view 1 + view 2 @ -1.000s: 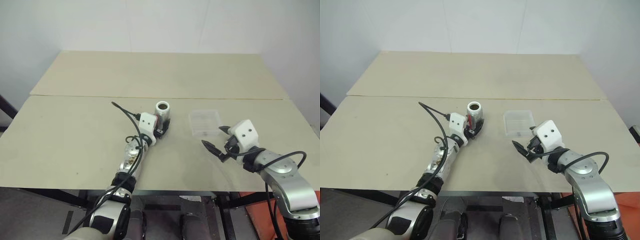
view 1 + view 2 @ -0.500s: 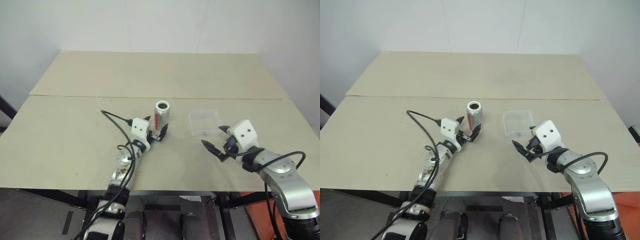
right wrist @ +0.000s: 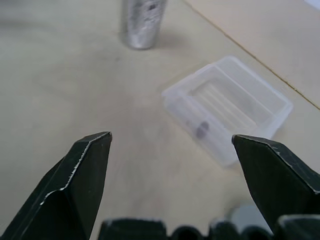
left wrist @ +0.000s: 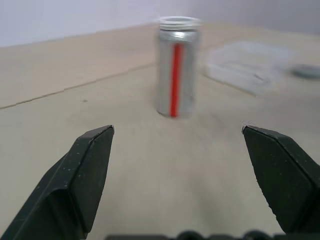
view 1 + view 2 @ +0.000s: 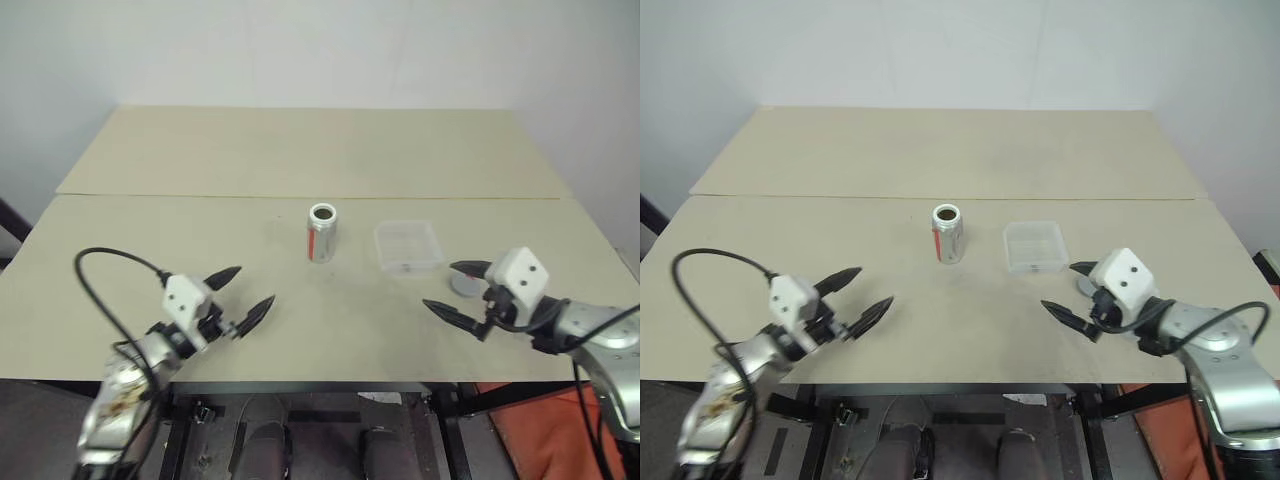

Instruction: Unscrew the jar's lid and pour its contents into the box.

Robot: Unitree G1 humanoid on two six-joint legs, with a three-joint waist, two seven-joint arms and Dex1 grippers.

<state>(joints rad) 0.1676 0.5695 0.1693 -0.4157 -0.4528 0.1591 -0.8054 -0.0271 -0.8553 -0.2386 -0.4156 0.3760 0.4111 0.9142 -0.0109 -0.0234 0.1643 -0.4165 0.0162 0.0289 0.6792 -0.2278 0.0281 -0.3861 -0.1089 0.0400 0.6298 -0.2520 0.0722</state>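
Beige tabletop (image 5: 150, 230) carries the small silvery cylindrical jar (image 5: 322, 232), upright and uncapped, its grey round lid (image 5: 464, 284) lying just right of the shallow clear plastic box (image 5: 408, 246). Something small and dark lies in the box, so pouring looks done; left hand (image 5: 243, 295) and right hand (image 5: 458, 291) gape wide, empty, well apart from the jar.

I see a pale beige worktop (image 5: 200, 160) made of two boards, a seam running across between them. On the near board the jar (image 5: 322, 232) stands upright, its mouth open, red stripe down its side. Just beside it, toward my right, the clear box (image 5: 408, 245) lies flat with a small dark speck inside. The grey lid (image 5: 463, 284) rests on the board near the box's near corner.
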